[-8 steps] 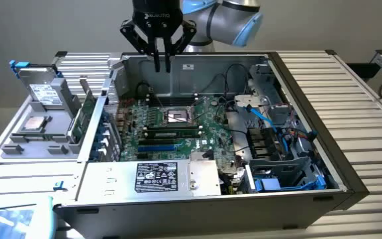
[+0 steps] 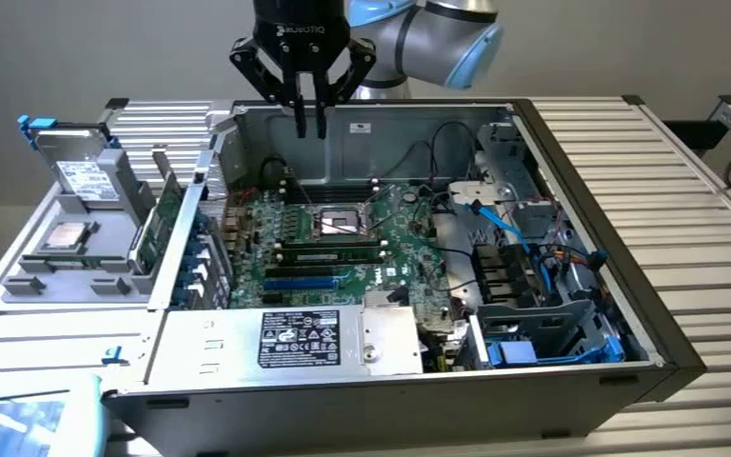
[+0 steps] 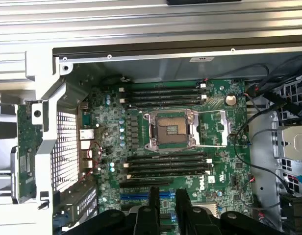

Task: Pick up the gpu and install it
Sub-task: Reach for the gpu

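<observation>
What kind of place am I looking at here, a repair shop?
Most likely a robotics lab bench set up for computer assembly: an open desktop case lies on a slatted metal table, its green motherboard exposed, and a robot arm's gripper hangs above it, holding nothing.

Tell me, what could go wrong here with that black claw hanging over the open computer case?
The black two-fingered gripper hangs open and empty above the large green motherboard; a low pass might strike its exposed square processor socket. The small green gpu card seems to stand upright, squeezed beside the silver metal computer case, so gripping it could scrape something. The loose blue cable beside the board could snag.
</observation>
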Tool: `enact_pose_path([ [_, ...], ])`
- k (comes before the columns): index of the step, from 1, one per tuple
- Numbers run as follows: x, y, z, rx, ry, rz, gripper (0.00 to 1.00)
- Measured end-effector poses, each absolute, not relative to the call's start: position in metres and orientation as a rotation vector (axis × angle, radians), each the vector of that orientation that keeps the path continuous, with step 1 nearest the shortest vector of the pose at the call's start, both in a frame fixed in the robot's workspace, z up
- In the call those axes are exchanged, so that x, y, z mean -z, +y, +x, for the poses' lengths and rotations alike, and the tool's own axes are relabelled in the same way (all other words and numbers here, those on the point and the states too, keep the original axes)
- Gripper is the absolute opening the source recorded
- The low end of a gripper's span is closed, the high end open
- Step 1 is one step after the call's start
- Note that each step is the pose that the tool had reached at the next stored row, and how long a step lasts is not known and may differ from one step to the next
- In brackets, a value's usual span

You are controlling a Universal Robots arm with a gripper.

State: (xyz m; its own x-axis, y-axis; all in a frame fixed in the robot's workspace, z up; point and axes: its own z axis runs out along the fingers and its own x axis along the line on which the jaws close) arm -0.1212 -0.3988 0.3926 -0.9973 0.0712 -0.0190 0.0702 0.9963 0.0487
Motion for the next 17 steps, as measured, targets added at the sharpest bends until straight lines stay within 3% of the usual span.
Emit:
enact_pose_path([
  [17,-0.393,-0.397,-0.154,-0.078,3.118,0.111,0.29],
])
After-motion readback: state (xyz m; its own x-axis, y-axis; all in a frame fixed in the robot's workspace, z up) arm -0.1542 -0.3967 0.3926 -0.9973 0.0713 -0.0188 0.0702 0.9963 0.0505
